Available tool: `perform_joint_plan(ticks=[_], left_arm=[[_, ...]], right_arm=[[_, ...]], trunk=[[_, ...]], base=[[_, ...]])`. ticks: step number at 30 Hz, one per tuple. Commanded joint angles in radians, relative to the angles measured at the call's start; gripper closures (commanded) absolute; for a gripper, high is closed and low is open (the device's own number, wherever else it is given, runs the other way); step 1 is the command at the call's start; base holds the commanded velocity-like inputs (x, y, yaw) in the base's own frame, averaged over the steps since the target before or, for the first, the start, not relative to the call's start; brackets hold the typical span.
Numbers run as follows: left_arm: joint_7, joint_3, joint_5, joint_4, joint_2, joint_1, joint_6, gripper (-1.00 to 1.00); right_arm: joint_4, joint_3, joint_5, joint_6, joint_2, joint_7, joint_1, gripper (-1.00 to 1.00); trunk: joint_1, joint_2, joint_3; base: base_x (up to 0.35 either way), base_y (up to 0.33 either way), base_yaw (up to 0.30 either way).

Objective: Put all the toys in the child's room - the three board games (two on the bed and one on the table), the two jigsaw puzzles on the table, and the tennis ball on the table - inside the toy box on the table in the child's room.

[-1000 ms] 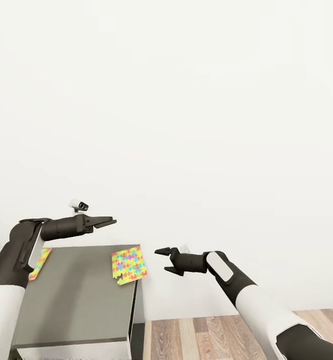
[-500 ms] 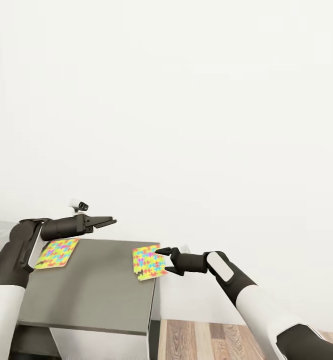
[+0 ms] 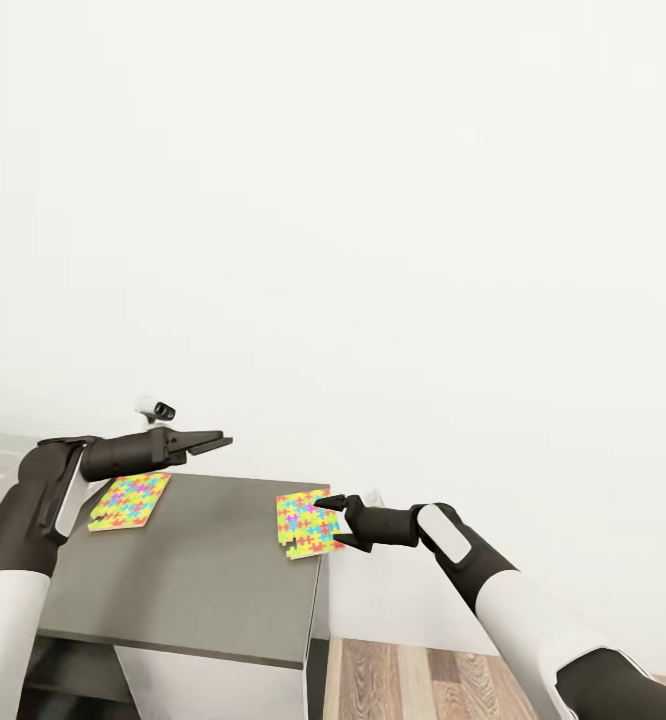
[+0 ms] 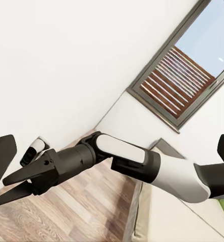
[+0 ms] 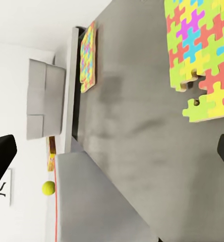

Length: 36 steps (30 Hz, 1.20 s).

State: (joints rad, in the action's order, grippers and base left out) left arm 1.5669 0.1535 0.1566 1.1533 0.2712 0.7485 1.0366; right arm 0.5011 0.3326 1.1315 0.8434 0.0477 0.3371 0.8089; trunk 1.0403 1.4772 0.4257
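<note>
A blank white wall (image 3: 373, 200) fills most of the head view, with wood-plank floor (image 3: 423, 680) at the 5 o'clock corner and the matte dark grey surface (image 3: 193, 570) low at 7 o'clock.

Two jigsaw puzzles lie flat on that top, thin sheets of interlocking yellow, green, pink, blue and orange pieces. The near puzzle (image 3: 306, 523) sits at the surface's far right corner, its right edge overhanging slightly. The far puzzle (image 3: 131, 499) lies toward 9 o'clock from it, well apart, just right of the left forearm.

The right claw (image 3: 329, 520) hangs at the near puzzle's right edge, its dark fingers spread apart and holding nothing; whether a tip touches the sheet I cannot tell. The left claw (image 3: 221, 440) is raised above the surface's back edge, pointing toward 3 o'clock. In the head view its fingers look nearly together, while the left wrist view shows dark tips at opposite edges, so it is open.

The right wrist view adds what the head view lacks: the near puzzle's chunky tabs up close (image 5: 203, 55), the far puzzle edge-on (image 5: 88, 58), a paler grey top (image 5: 102, 206) joining the dark one, a yellow-green tennis ball (image 5: 48, 188) beyond it, and a small orange-printed board game (image 5: 51, 156) close to the ball.

The left wrist view looks across at the right arm (image 4: 122, 161), with a brown-slatted window (image 4: 180, 80) behind and plank floor below.
</note>
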Motion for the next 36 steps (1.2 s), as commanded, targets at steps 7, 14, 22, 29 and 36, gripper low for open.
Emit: perform_joint_plan(ticks=[7,14,22,29,36], left_arm=[[0.004,0.0,0.008,0.004,0.001,0.0,0.011,-1.0],[0.004,0.0,0.012,0.006,0.001,-0.001,0.011,-1.0],[0.004,0.003,0.012,0.006,0.001,-0.001,0.011,-1.0],[0.004,0.006,0.012,0.006,0.001,-0.001,0.011,-1.0],[0.004,0.007,0.012,0.006,0.001,-0.001,0.011,-1.0]], right_arm=[[-0.001,0.002,-0.006,0.0,-0.002,0.007,0.001,-1.0],[-0.001,0.002,-0.006,0.0,-0.001,0.007,0.001,-1.0],[-0.001,0.001,-0.006,0.0,-0.002,0.007,0.001,-1.0],[-0.002,0.0,-0.006,0.0,-0.003,0.007,0.001,-1.0],[-0.004,-0.005,-0.004,0.001,-0.004,0.007,0.001,-1.0]], trunk=[[0.0,0.001,0.001],[0.0,0.001,0.001],[0.008,0.015,0.007],[0.034,0.064,0.029],[0.034,0.064,0.029]], base=[[0.0,0.0,0.001],[0.0,0.0,0.0],[0.0,0.0,0.0],[0.0,0.0,0.0],[0.0,0.0,0.0]])
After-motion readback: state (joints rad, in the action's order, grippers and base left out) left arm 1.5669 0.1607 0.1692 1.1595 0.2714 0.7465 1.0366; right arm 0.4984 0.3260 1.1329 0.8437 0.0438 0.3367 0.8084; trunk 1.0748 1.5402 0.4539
